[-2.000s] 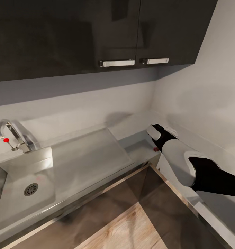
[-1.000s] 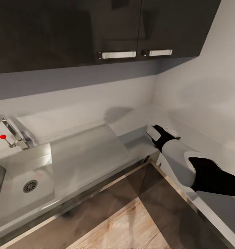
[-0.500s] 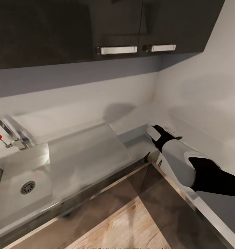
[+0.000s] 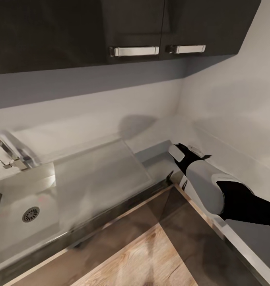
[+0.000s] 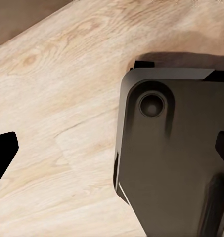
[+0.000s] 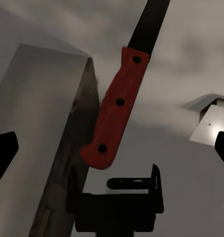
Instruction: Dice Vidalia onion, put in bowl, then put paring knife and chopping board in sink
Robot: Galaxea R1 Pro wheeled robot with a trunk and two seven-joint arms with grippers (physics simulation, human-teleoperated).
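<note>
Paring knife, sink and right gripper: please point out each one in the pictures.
paring knife [image 6: 114,111]: right wrist view, middle of the red handle.
sink [image 4: 31,214]: head view, round drain in the basin.
right gripper [image 4: 177,153]: head view, at its tip.

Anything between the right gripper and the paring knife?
Nothing visible. In the right wrist view the paring knife lies in plain sight straight ahead of the right gripper, whose fingers are spread wide to either side of it.

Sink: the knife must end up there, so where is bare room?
Bare: the sink basin around the drain, between tap and drainboard, and the drainboard itself. Crowded: the countertop corner, where the right arm reaches toward the paring knife.
</note>
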